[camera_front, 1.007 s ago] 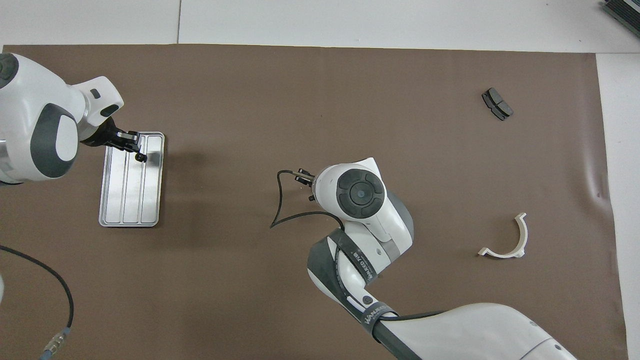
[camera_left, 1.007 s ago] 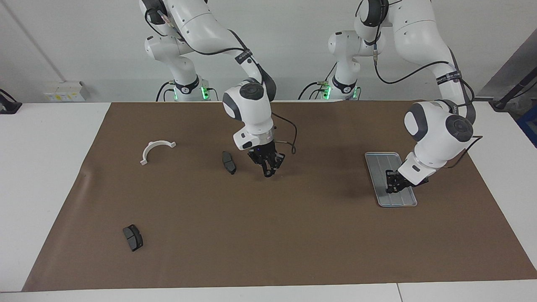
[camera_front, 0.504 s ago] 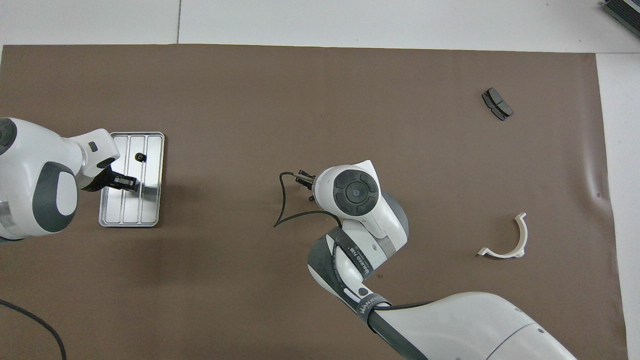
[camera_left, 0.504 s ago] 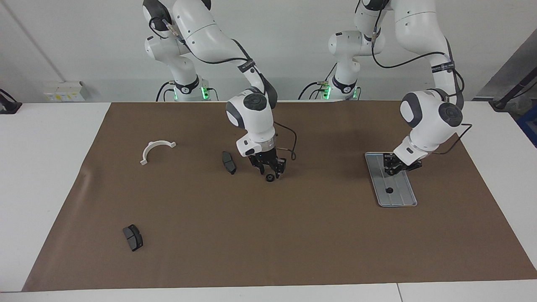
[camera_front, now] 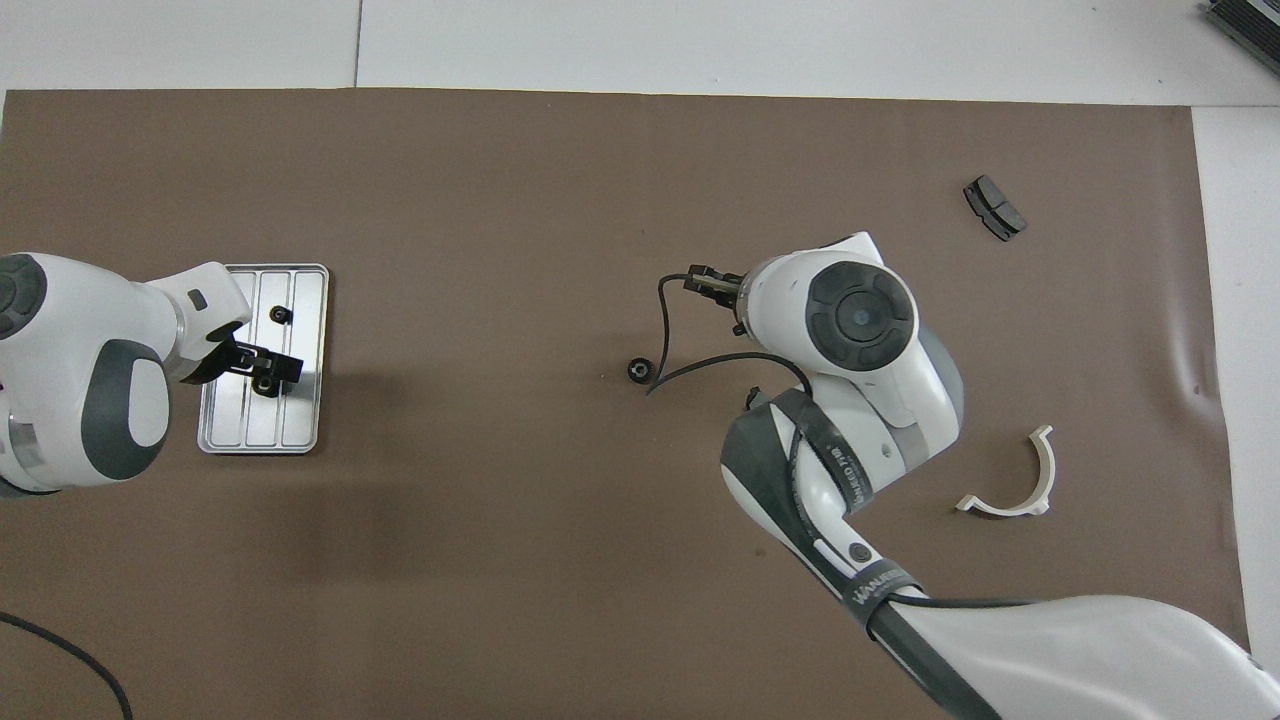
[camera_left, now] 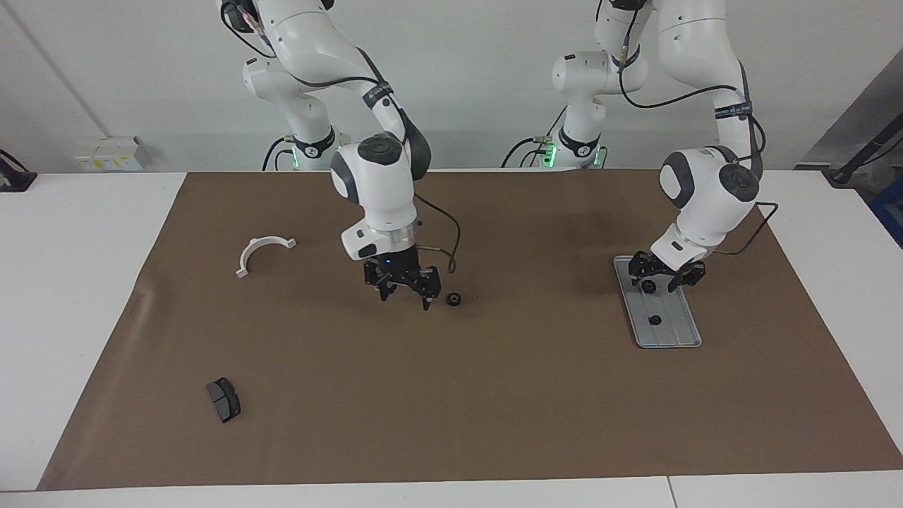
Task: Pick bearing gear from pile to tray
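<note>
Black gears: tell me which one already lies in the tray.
The small gear lying on the silver tray, toward the left arm's end. The other gear sits on the brown mat beside the right gripper.

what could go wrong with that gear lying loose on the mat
The loose gear lies beside the open right pincer, not in the tray; a sideways move, or the cable hanging by it, might knock it away. The left pincer, low over the tray, could bump the second gear there.
</note>
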You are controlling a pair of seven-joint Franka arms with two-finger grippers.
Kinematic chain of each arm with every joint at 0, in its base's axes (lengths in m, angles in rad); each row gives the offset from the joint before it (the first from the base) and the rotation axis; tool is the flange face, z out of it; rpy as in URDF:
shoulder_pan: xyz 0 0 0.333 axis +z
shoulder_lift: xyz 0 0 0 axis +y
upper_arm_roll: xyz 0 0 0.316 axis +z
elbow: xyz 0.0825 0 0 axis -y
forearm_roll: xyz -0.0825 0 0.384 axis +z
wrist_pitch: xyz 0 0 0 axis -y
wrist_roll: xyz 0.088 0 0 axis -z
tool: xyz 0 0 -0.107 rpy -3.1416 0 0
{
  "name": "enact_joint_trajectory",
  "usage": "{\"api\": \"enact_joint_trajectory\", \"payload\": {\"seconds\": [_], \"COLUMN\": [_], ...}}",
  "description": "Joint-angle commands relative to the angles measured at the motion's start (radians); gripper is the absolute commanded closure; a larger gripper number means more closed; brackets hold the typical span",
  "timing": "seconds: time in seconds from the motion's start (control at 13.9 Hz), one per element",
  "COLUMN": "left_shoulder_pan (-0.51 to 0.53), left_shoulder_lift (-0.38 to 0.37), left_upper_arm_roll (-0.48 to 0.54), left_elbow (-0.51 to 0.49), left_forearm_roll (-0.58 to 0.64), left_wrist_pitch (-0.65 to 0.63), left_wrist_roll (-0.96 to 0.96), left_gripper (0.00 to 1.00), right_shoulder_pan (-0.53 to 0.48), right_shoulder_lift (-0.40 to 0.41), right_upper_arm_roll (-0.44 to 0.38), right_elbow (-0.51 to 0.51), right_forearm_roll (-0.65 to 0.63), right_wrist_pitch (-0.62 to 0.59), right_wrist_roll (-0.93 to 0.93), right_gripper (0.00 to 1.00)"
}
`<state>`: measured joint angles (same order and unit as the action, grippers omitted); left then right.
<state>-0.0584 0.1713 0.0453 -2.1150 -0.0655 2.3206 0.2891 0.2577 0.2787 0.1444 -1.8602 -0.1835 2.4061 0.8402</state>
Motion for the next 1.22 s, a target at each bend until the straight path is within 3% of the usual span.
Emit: {"api": "enact_joint_trajectory", "payload": {"seconds": [0.0,0.14,0.43,0.58,0.72,0.86,1.15], "left_shoulder_pan": [-0.136,-0.242,-0.441,-0.509,-0.573,-0.586,-0.623], "left_shoulder_lift": [0.013,0.025,0.033,0.101,0.222,0.258,0.332], "left_upper_arm_roll": [0.005,0.005,0.01,0.01,0.013,0.011,0.011], "left_elbow": [0.084,0.124,0.159,0.267,0.436,0.483,0.547], "left_forearm_roll": [0.001,0.001,0.01,0.013,0.012,0.013,0.012], "left_wrist_pitch": [-0.015,-0.017,-0.02,-0.065,-0.145,-0.148,-0.147], "left_wrist_roll": [-0.242,-0.446,-0.654,-0.744,-0.836,-0.874,-0.884], "left_gripper": [0.11,0.11,0.11,0.11,0.13,0.15,0.16], "right_shoulder_pan": [-0.066,-0.122,-0.224,-0.271,-0.313,-0.337,-0.232], "right_shoulder_lift": [-0.087,-0.145,-0.271,-0.314,-0.325,-0.322,-0.317], "right_upper_arm_roll": [0.012,0.014,0.011,0.009,0.009,0.006,-0.169], "right_elbow": [-0.019,-0.017,-0.004,0.003,0.047,0.111,0.179], "right_forearm_roll": [-0.021,-0.017,0.071,0.125,0.127,0.128,0.133], "right_wrist_pitch": [-0.076,-0.126,-0.277,-0.332,-0.413,-0.502,-0.622], "right_wrist_roll": [-0.116,-0.177,-0.375,-0.453,-0.518,-0.558,-0.668], "right_gripper": [0.0,0.0,0.0,0.0,0.0,0.0,0.0]}}
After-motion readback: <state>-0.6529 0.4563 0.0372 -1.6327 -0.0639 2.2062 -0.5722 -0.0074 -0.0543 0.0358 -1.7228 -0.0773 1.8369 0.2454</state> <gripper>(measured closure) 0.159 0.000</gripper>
